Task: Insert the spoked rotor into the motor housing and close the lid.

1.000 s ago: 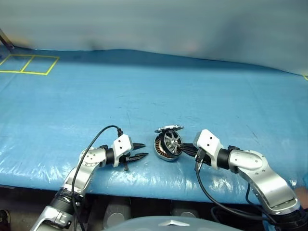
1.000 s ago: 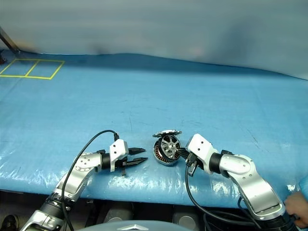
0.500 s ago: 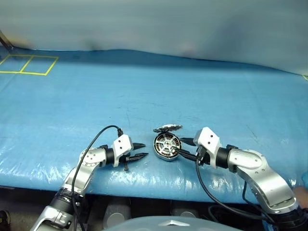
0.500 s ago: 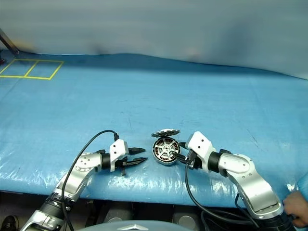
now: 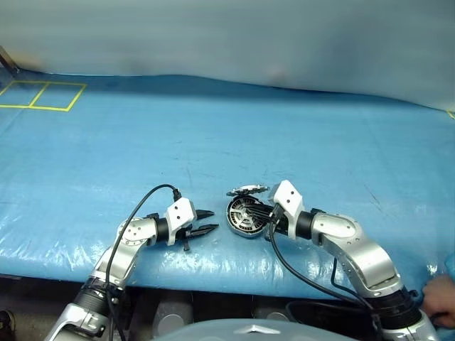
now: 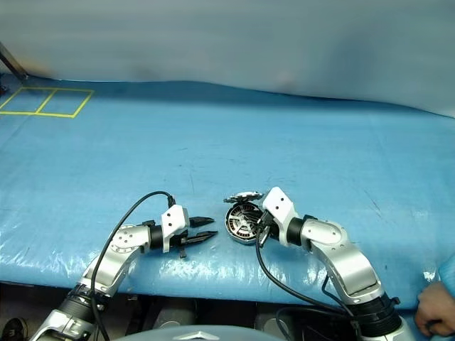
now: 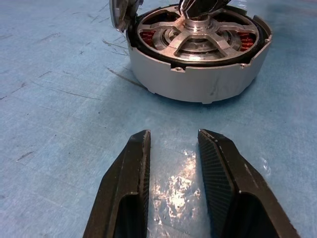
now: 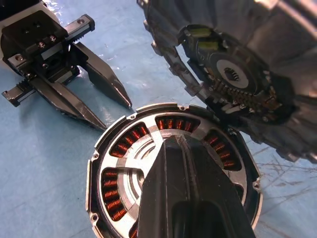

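Far left on the blue sheet (image 5: 213, 135) lies one yellow taped outline (image 5: 39, 96) split into two boxes, well away from the work. The left gripper (image 5: 205, 222) rests low on the sheet near the front edge, its two black fingers (image 7: 133, 188) parted with nothing between them, pointing at the housing (image 7: 198, 82) just beside it. One black cable (image 5: 142, 206) loops over that arm.

The housing sits flat on the sheet, open side up. The rotor (image 7: 198, 37) is seated inside it, silver spokes and hub showing with copper windings between them. One lid (image 8: 237, 74) leans tilted against the housing's far rim, toothed edge overhanging the opening, not closed on it.

The right gripper (image 8: 185, 163) is pinched shut, empty, its tip over the rotor hub; whether it touches I cannot tell.

At the lower right corner a person's hand (image 6: 430, 316) shows, apart from the parts.
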`<state>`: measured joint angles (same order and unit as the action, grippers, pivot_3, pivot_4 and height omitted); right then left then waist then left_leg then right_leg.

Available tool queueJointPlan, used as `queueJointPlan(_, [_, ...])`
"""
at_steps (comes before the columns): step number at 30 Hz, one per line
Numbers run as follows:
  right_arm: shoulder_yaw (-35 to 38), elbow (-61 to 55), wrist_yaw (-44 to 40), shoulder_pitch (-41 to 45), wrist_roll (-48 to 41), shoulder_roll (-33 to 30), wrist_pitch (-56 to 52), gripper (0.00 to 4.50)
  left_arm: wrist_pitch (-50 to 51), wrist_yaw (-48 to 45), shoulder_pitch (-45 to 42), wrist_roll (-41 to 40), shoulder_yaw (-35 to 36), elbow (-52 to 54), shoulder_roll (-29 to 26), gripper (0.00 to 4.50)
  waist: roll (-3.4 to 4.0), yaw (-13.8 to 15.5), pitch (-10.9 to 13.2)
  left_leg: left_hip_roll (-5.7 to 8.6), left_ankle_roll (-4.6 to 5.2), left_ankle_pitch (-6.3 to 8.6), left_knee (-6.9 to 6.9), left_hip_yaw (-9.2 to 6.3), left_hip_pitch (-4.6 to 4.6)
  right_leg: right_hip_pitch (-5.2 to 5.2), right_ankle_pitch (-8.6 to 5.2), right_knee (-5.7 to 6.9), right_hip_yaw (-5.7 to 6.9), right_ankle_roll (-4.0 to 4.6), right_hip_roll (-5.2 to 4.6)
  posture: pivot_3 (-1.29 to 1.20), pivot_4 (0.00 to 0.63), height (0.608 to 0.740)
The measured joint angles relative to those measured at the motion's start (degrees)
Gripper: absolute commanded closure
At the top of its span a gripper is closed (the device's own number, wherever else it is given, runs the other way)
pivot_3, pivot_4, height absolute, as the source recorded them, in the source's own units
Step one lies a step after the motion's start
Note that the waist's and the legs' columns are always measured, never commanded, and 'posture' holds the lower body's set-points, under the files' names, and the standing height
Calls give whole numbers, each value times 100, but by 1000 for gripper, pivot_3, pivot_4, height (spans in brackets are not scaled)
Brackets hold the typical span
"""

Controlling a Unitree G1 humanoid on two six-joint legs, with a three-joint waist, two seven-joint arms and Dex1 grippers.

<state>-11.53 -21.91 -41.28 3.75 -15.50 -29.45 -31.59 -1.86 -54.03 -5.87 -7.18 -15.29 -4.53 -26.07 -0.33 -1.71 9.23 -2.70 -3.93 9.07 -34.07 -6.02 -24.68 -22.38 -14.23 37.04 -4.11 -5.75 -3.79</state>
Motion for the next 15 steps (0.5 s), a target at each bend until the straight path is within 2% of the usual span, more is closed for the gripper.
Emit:
queueJointPlan(10, [-528, 77, 137, 196, 708, -308, 233, 4474, 1, 59, 76, -1, 26, 2, -20, 2898, -20, 5, -33, 0, -2, 1, -2, 0, 43, 12, -2, -5, 1, 2, 0, 0, 150, 740])
queueJointPlan(15, [-109, 25, 142, -193, 192, 54, 200, 4474, 6, 62, 165, -10, 47, 7, -60, 2898, -38, 28, -42, 0, -4, 4, -3, -1, 43, 32, -2, -11, 0, 2, -2, 0, 150, 740])
